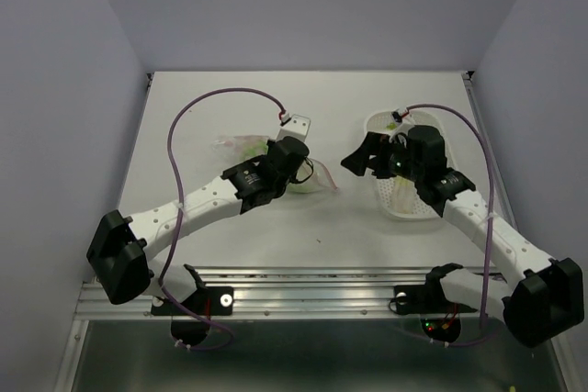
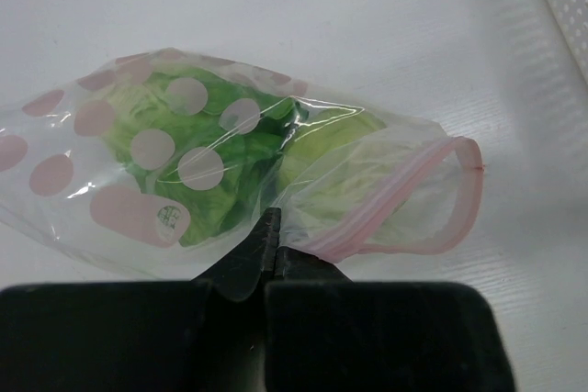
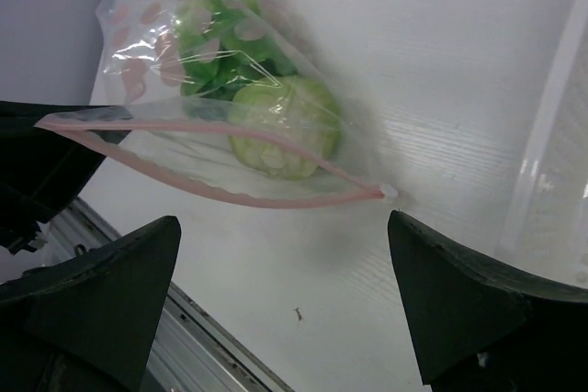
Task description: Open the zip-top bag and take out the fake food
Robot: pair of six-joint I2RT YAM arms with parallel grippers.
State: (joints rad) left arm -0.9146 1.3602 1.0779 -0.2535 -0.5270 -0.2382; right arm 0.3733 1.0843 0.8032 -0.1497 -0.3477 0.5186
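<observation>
Top external half-hides the zip-top bag (image 1: 241, 144) under the left gripper (image 2: 269, 229) pinching it; right gripper (image 3: 283, 219) gapes.

White table (image 1: 230, 227) in front of me.
Zip-top bag (image 1: 241, 144) lies left of centre, perforated tray (image 1: 400, 201) right, apart.

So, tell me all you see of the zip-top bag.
The zip-top bag is clear, crinkly plastic with pink dots and a pink zip strip at its mouth, which gapes open. It lies on the table, holding the fake food: green leafy pieces and a pale round one. The left claw is shut on its edge by the zip; the open right claw does not touch it.
</observation>
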